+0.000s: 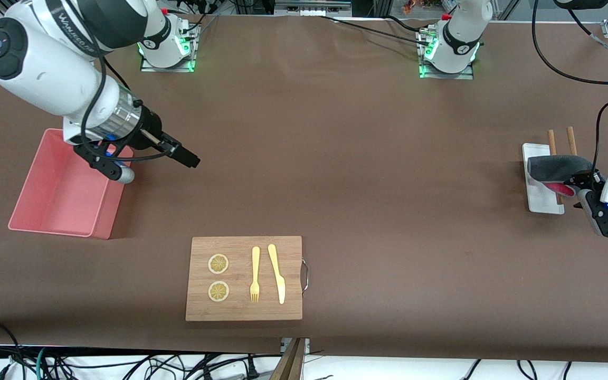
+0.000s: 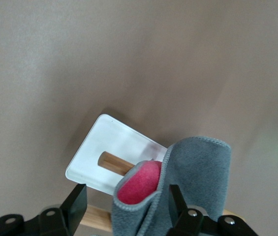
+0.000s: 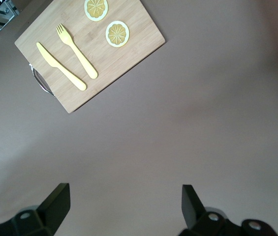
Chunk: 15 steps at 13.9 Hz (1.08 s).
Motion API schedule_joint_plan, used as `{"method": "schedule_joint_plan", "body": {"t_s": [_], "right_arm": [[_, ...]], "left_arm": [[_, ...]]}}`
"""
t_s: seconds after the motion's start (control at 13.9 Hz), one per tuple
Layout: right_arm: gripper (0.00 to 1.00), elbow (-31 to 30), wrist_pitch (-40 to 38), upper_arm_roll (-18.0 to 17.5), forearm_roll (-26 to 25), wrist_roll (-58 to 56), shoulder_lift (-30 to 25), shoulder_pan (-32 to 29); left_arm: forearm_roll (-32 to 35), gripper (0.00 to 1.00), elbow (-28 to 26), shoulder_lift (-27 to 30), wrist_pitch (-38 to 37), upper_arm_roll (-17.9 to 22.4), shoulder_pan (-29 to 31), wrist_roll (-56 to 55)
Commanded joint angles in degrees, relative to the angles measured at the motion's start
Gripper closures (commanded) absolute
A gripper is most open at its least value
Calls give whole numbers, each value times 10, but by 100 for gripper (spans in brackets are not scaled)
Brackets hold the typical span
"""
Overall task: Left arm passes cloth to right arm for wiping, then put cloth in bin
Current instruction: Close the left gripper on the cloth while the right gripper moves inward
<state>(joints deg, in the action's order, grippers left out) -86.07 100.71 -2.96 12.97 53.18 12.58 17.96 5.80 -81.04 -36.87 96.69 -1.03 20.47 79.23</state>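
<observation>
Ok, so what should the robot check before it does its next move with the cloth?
1. Left tool is at the cloth: ok.
2. Left tool is shut on the cloth: not ok. Its fingers stand apart, with the cloth against only one of them.
3. Cloth is free of the sticks on the tray: cannot tell.
4. Right tool is open for the handover: ok. It waits over the table beside the bin.
5. Bin stands upright with its top open: ok.
</observation>
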Motion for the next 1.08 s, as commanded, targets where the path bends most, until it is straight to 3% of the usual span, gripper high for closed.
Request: {"method": "schedule_joint_plan", "body": {"t_s": [0.0,0.22,1.01], "right_arm": [[0,10,2,4,9,17,7,5],[0,10,11,4,17,31,9,15],[0,10,12,3,18,42,9,16]], "left_arm": [[-4,25,3,23,-17,-11,-1,14],[-1,25,21,23,-24,-10,0,29],[-11,31,-7,9,-32,-7,25,35]]}}
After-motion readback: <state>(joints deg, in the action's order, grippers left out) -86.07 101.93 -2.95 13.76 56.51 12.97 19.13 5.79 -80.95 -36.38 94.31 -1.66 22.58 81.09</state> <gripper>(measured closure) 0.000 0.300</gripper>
